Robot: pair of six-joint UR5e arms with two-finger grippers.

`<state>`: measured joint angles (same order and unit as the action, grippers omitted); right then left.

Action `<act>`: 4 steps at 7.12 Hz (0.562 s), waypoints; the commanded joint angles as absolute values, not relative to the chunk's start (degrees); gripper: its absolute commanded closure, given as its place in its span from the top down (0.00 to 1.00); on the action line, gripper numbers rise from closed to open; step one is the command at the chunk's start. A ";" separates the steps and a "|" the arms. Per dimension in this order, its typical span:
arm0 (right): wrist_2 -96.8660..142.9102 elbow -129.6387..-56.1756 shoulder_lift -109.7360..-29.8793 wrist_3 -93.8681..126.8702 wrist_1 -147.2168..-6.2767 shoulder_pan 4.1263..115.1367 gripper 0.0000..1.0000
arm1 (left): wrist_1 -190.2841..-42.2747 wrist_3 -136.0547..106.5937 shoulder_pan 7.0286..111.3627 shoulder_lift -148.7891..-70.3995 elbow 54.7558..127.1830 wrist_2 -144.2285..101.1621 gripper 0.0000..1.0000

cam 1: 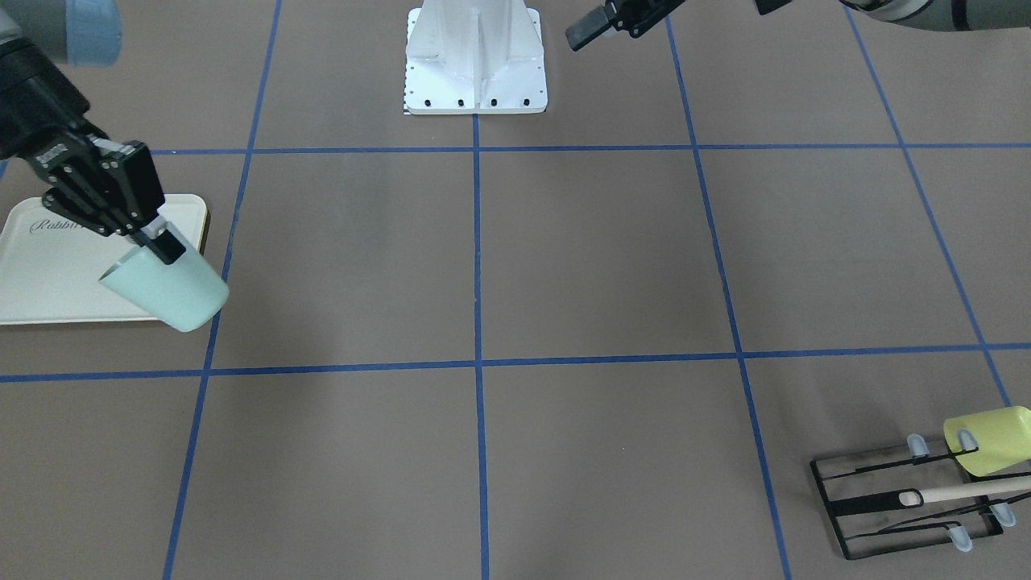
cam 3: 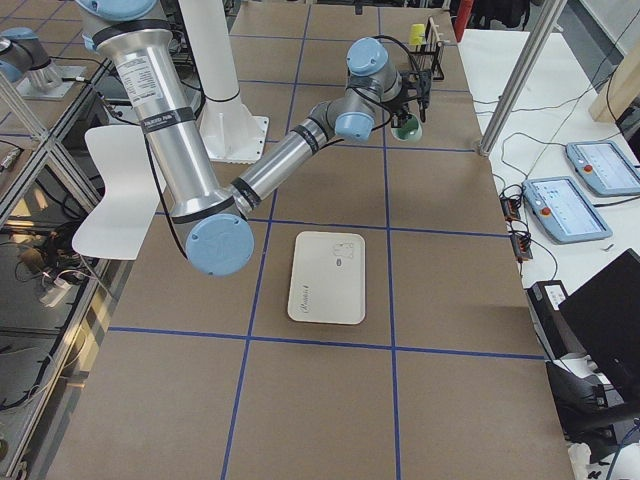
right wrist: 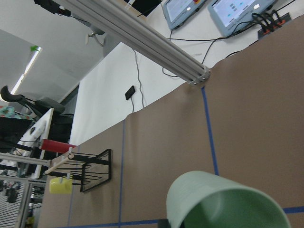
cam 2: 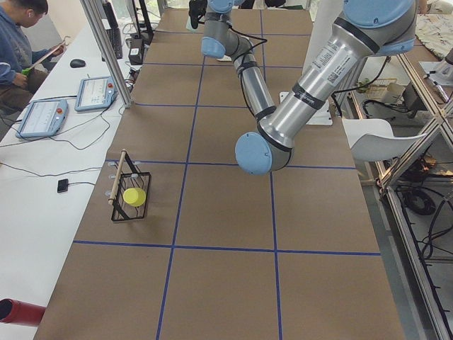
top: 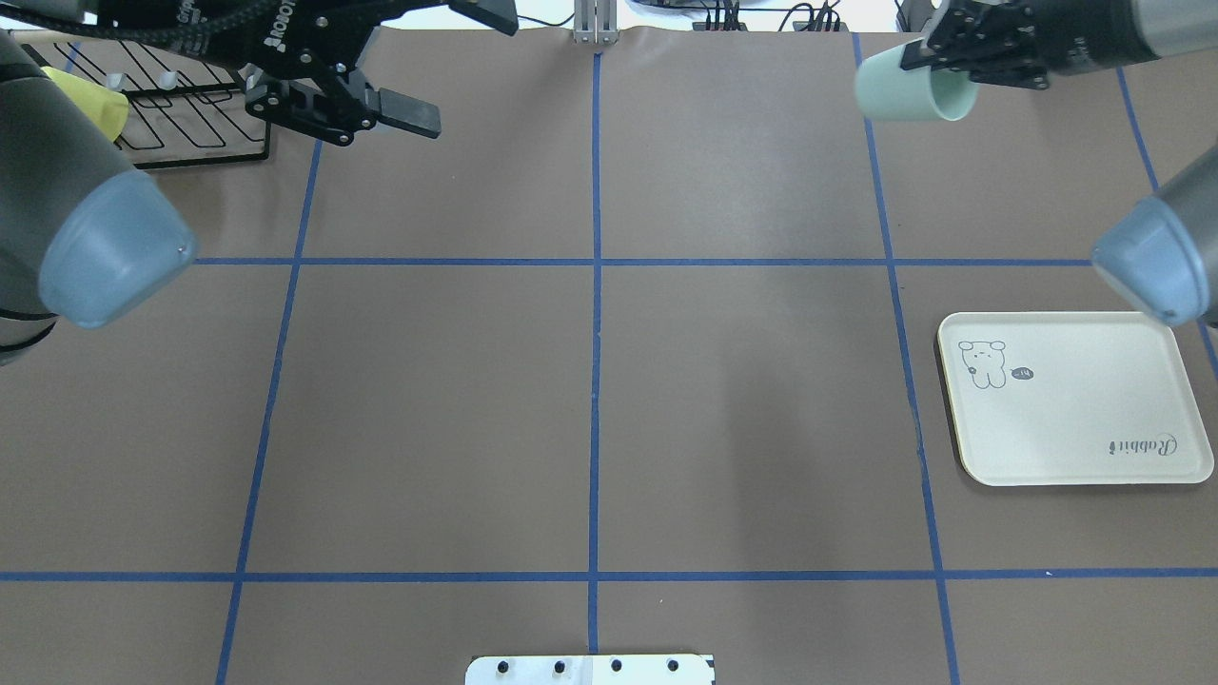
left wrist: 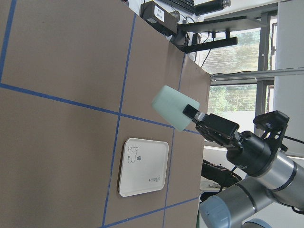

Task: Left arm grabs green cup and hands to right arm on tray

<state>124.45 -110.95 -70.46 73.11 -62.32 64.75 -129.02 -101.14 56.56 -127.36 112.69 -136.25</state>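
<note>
My right gripper [cam 1: 163,240] is shut on the rim of the pale mint-green cup [cam 1: 169,292] and holds it tilted in the air. In the overhead view the cup [top: 909,90] hangs at the far right, beyond the tray [top: 1075,404], with the right gripper [top: 944,68] on its rim. The cream tray [cam 1: 48,278] lies flat with nothing on it. The cup also shows in the left wrist view [left wrist: 172,108] and the right wrist view [right wrist: 223,204]. My left gripper [top: 447,62] is open and empty at the far left, well away from the cup.
A black wire rack [top: 190,128] at the far left corner holds a yellow-green cup [cam 1: 987,439]. The white robot base [cam 1: 475,68] stands at the table's near edge. Blue tape lines grid the brown tabletop.
</note>
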 commanded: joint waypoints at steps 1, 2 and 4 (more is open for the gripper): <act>125.25 -111.27 -76.34 54.93 -70.38 68.98 0.00 | -128.76 -86.31 60.71 -118.26 112.67 -136.23 1.00; 125.16 -111.27 -80.29 45.36 -71.27 71.00 0.00 | -128.41 -75.52 62.65 -112.38 112.59 -136.14 1.00; 124.98 -111.36 -84.45 26.46 -78.27 75.04 0.00 | -119.67 -50.06 69.04 -103.93 112.68 -136.14 1.00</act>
